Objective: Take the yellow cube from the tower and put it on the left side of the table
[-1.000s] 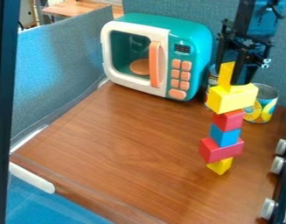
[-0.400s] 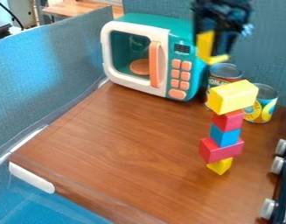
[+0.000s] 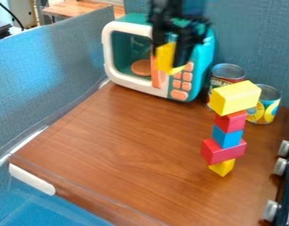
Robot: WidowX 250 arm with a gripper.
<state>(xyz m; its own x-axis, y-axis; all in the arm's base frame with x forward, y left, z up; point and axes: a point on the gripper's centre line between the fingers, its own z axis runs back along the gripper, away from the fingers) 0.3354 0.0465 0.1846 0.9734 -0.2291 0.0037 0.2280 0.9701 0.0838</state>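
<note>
The gripper (image 3: pixel 170 61) hangs in front of the toy microwave, left of and above the tower, shut on a yellow cube. At the right of the table stands the tower: a large yellow block (image 3: pixel 235 98) on top, then a small red block (image 3: pixel 231 122), a blue block (image 3: pixel 226 137), a wider red block (image 3: pixel 222 152) and a small yellow block (image 3: pixel 222 167) at the bottom.
Behind the wooden table (image 3: pixel 123 145) is the teal and white microwave (image 3: pixel 137 87). Two cans, one red (image 3: pixel 226 71) and one yellow-blue (image 3: pixel 268 106), stand behind the tower. Grey knobs line the right edge; a grey-blue partition (image 3: pixel 52 84) borders the left.
The gripper has lifted the yellow cube off the tower's top and carried it left, across the front of the microwave. The other tower blocks have stayed put.
</note>
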